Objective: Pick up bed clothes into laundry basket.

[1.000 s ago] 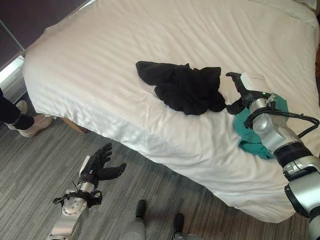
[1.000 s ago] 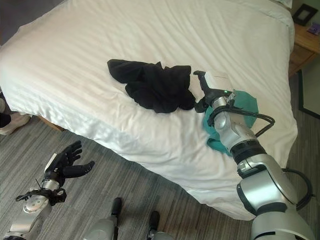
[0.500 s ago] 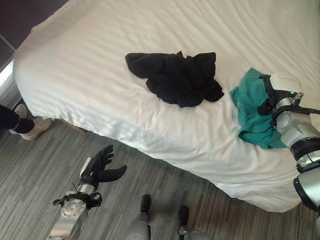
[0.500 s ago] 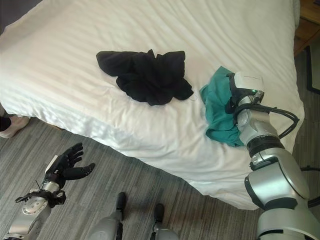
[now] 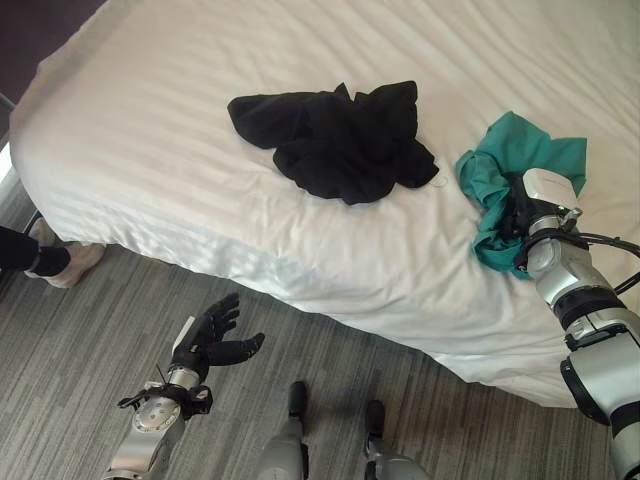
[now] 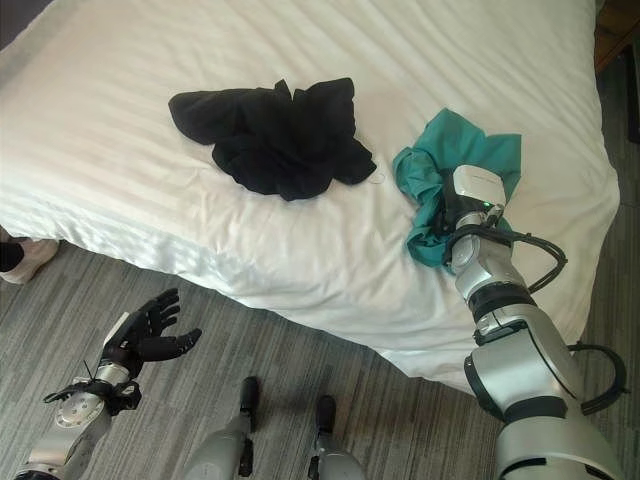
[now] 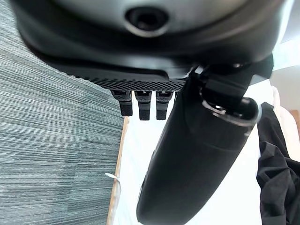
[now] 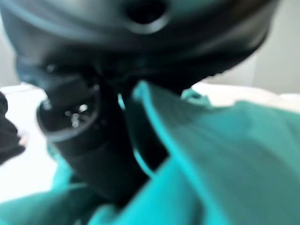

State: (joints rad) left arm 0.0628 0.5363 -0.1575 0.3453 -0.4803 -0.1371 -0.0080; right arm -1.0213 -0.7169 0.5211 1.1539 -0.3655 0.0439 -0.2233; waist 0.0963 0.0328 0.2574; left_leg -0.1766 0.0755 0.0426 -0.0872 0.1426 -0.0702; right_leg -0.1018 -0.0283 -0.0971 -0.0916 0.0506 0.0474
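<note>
Closing on the teal garment [image 6: 455,160] near the white bed's [image 5: 200,150] edge, the right hand [image 6: 470,200] has cloth bunched round its thumb, which its wrist view reveals. Nearby lies a black garment [image 5: 335,140]. Left hand [image 5: 210,335] hangs spread over grey floor [image 5: 90,360].

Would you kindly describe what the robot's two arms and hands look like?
Both arms are silver-grey metal with black bands at the joints. The left hand is dark with a white strip along its side. The right hand is dark with a white cover; black cables loop beside its wrist.
</note>
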